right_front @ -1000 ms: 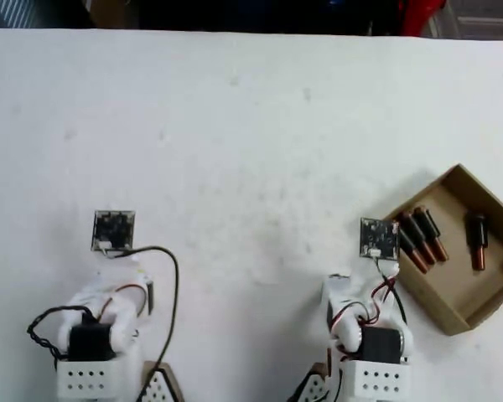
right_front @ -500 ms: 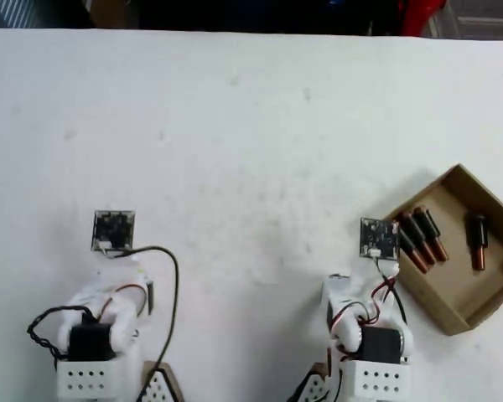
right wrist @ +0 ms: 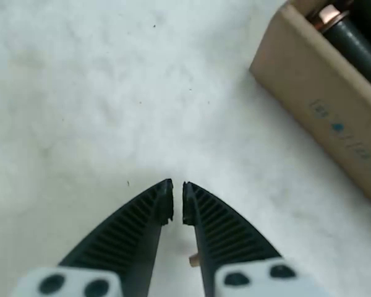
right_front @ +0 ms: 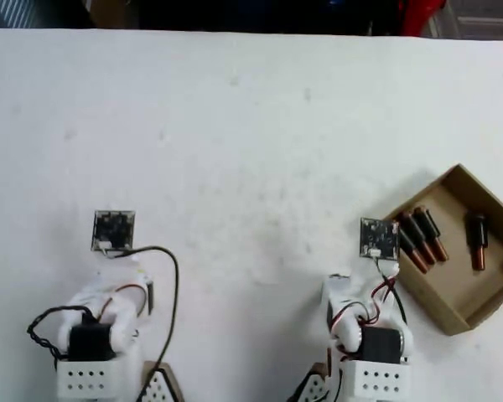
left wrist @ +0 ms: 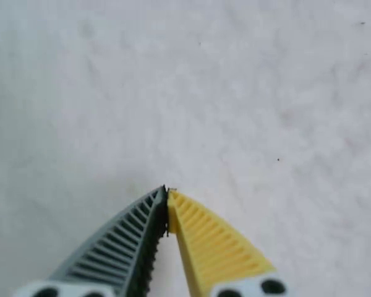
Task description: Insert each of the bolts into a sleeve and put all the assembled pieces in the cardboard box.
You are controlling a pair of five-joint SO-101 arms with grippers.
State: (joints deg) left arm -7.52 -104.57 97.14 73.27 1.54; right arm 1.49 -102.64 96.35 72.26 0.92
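Both my arms sit folded at the near edge of the table; the left gripper has its grey and yellow tips pressed together on nothing; the right gripper is all but closed, a sliver between its black tips, empty too, near the cardboard box. In the box lie three assembled pieces side by side, a fourth piece apart from them. I judge the boxing done; the next move calls only for a check for stragglers.
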